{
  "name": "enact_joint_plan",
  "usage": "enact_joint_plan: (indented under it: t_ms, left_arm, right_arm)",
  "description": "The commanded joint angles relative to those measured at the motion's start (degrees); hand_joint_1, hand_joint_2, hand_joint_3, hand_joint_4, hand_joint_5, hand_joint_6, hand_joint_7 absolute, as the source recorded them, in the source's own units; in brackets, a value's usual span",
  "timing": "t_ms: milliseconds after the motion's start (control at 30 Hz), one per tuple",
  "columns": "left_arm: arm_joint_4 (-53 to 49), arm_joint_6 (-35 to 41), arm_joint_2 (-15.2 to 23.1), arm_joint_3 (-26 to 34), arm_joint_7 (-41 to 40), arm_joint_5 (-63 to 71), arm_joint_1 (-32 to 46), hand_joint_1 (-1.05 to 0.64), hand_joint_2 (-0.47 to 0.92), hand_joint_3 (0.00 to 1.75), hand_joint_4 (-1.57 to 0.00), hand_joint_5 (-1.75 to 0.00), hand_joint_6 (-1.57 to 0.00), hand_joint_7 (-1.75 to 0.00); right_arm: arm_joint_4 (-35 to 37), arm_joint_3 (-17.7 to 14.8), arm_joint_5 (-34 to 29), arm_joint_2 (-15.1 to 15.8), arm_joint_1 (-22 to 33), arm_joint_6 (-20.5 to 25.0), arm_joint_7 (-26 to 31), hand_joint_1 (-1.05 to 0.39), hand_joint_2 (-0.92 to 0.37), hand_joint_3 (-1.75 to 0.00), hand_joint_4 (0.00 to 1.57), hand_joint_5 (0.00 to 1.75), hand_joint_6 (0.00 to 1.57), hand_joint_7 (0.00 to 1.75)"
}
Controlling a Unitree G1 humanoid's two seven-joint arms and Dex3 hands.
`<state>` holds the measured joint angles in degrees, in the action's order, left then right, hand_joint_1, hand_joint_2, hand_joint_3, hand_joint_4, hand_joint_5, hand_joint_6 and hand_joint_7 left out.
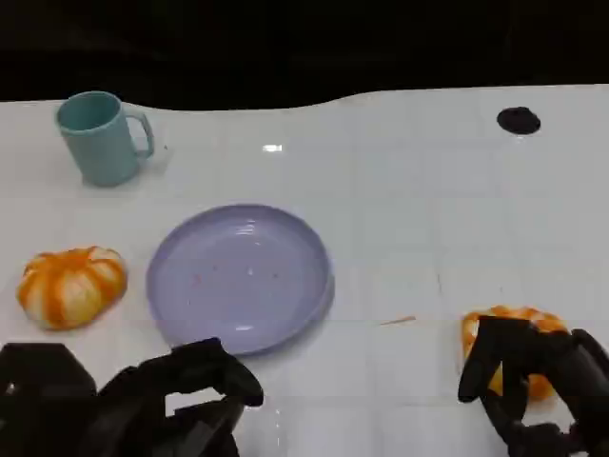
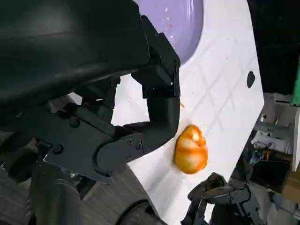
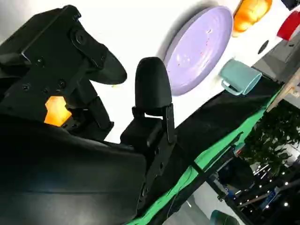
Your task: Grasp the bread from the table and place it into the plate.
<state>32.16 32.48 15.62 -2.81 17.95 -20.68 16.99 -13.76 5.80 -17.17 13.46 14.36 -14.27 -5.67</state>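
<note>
One orange-and-white bread (image 1: 514, 317) lies on the white table near its front right. My right hand (image 1: 535, 381) is over it with fingers nearly closed, and I cannot see a firm grip. The right wrist view shows that bread (image 3: 55, 110) as an orange patch through a gap in the linkage of the right hand (image 3: 70, 65). From the left wrist view the bread (image 2: 191, 149) rests on the table with the right hand (image 2: 220, 199) just beside it. A second bread (image 1: 71, 286) lies left of the lavender plate (image 1: 238, 276). My left hand (image 1: 181, 400) hovers empty in front of the plate.
A teal mug (image 1: 100, 138) stands at the back left, behind the plate. A small black spot (image 1: 519, 120) marks the table at the back right. The table's far edge meets a dark background.
</note>
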Motion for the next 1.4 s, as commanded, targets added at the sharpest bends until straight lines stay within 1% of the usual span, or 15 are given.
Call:
enact_joint_plan:
  t_ms: [33, 767, 867, 933, 1000, 1033, 1100, 1133, 1267, 1333, 1400]
  left_arm:
    - [-0.1, 0.1, 0.7, 0.5, 0.3, 0.0, 0.0, -0.34, 0.78, 0.81, -0.67, -1.75, -0.60, -1.45]
    - [-0.4, 0.1, 0.8, 0.6, 0.5, 0.0, -0.1, -0.33, 0.78, 0.81, -0.66, -1.75, -0.58, -1.45]
    - [-0.3, 0.1, 0.8, 0.6, 0.5, 0.1, -0.1, -0.34, 0.78, 0.81, -0.65, -1.75, -0.58, -1.45]
    - [-0.2, 0.4, 0.7, 0.7, 0.3, -0.1, 0.0, -0.34, 0.78, 0.81, -0.65, -1.75, -0.58, -1.45]
    - [-0.1, 0.6, 0.6, 0.8, 0.2, -0.2, 0.0, -0.34, 0.78, 0.81, -0.66, -1.75, -0.59, -1.45]
    - [0.0, 0.7, 0.7, 0.8, 0.2, -0.3, 0.0, -0.34, 0.78, 0.81, -0.66, -1.75, -0.59, -1.45]
    - [0.0, 0.6, 0.7, 0.8, 0.2, -0.2, 0.1, -0.33, 0.78, 0.81, -0.67, -1.75, -0.59, -1.45]
    - [0.1, 0.6, 0.8, 0.8, 0.2, -0.1, 0.1, -0.33, 0.78, 0.81, -0.67, -1.75, -0.59, -1.45]
    - [-0.1, 0.3, 0.8, 0.7, 0.3, 0.1, 0.2, -0.33, 0.78, 0.81, -0.66, -1.75, -0.59, -1.45]
    - [-0.1, 0.5, 0.8, 0.7, 0.3, 0.0, 0.1, -0.33, 0.78, 0.81, -0.66, -1.75, -0.59, -1.45]
    - [-0.2, 0.5, 0.8, 0.8, 0.4, -0.1, 0.1, -0.33, 0.78, 0.80, -0.66, -1.75, -0.59, -1.45]
  right_arm:
    - [-0.2, -0.5, 0.9, 0.4, 0.2, 0.6, -0.4, 0.03, -0.31, -1.40, 0.91, 1.75, 0.77, 1.49]
    - [0.2, -0.7, 1.0, 0.3, 0.0, -0.1, -0.1, 0.03, -0.32, -1.39, 0.91, 1.75, 0.78, 1.46]
    - [-0.2, -0.8, 1.1, 0.3, 0.1, 0.3, -0.2, 0.03, -0.33, -1.36, 0.88, 1.75, 0.76, 1.42]
    - [-1.1, -0.7, 1.1, 0.2, 0.3, 1.1, -0.3, 0.03, -0.35, -1.30, 0.82, 1.75, 0.76, 1.31]
    - [-2.1, -0.7, 1.0, 0.0, 0.5, 1.9, -0.3, 0.03, -0.35, -1.24, 0.72, 1.63, 0.76, 1.14]
    - [-2.6, -0.7, 0.0, 0.2, 0.6, 2.2, 0.1, 0.03, -0.35, -1.23, 0.71, 1.60, 0.77, 1.10]
    - [-3.5, -0.7, -2.7, 0.9, 0.6, 2.2, 0.8, 0.00, -0.34, -1.14, 0.69, 1.39, 0.75, 0.96]
    - [-4.3, -0.7, -4.4, 1.4, 0.6, 2.7, 0.9, -0.03, -0.34, -1.10, 0.68, 1.34, 0.75, 0.91]
    - [-7.0, -1.0, -9.7, 2.5, 0.7, 4.6, 0.7, -0.13, -0.36, -0.95, 0.64, 1.23, 0.73, 0.73]
    - [-8.5, -1.1, -12.1, 3.4, 0.7, 5.8, 0.1, -0.18, -0.39, -0.87, 0.60, 1.14, 0.72, 0.62]
    - [-9.7, -1.1, -14.3, 4.4, 0.7, 6.6, -0.4, -0.21, -0.45, -0.75, 0.57, 1.03, 0.73, 0.50]
